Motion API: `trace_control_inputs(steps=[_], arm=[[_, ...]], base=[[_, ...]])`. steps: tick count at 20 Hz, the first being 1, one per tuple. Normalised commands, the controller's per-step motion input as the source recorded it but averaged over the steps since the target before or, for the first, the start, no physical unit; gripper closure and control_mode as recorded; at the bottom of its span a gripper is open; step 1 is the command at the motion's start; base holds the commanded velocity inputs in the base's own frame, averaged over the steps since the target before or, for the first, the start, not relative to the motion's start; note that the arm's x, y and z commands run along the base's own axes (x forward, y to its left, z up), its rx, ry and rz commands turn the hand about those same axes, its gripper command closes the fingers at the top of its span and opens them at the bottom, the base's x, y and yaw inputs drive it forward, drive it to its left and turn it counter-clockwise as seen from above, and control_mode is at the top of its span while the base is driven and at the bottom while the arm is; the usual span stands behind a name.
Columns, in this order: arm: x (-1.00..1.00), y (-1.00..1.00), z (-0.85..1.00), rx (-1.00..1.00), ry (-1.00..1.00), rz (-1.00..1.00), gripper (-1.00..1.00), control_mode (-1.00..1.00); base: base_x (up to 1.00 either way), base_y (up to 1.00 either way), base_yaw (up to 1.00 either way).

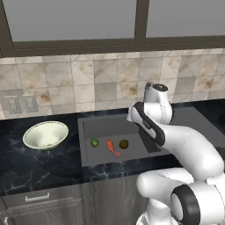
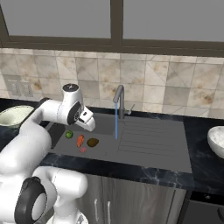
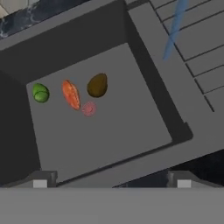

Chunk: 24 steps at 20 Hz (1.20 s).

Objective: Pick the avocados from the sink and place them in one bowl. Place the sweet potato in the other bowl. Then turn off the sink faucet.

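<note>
Dark grey sink (image 3: 144, 92) set into a black marbled desk (image 1: 26, 162), with three small things lying in a row on its flat bottom. Bright green avocado (image 3: 40, 92) at one end, orange-red sweet potato (image 3: 71, 94) in the middle, dark olive-brown avocado (image 3: 97, 85) at the other end; near each other but apart, none touching. Small flat red spot (image 3: 89, 108) just beside the tapered tip of the sweet potato.

Hand (image 3: 112, 183) poised above the basin, looking down into it, spread about as wide as it goes and holding nothing; only the two finger tips (image 3: 40, 183) seen at the bottom of the hand view, well apart from each other.

Grey gooseneck faucet (image 2: 119, 99) standing at the back edge of the sink, with a thin blue stream of water (image 2: 116, 121) falling from its spout onto the ridged drainboard (image 2: 151, 135) beside the basin.

Pale cream-green bowl (image 1: 45, 135) upright on the desk to the left of the sink, well apart from it. Second pale bowl (image 2: 216, 141) at the far right on the desk, cut off by the edge of the right base view. Beige tiled wall (image 2: 166, 83) behind, window (image 1: 74, 17) above it.
</note>
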Motion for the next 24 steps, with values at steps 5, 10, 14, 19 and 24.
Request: trace_control_inputs(steps=[5,10,14,19,24], arm=[[0.41,0.0,-0.35,0.0,0.08,-0.07,-1.0,-1.0],[0.34,0.0,-0.37,0.0,0.07,-0.05,-1.0,-1.0],[0.36,0.0,-0.42,0.0,0.11,-0.04,-1.0,-1.0],[0.34,0.0,-0.46,0.0,0.1,-0.03,-1.0,-1.0],[0.3,0.0,-0.45,0.0,0.08,-0.02,-1.0,-1.0]], base=[[0.0,0.0,0.0],[0.0,0.0,0.0],[0.0,0.0,0.0],[0.0,0.0,0.0],[0.0,0.0,0.0]])
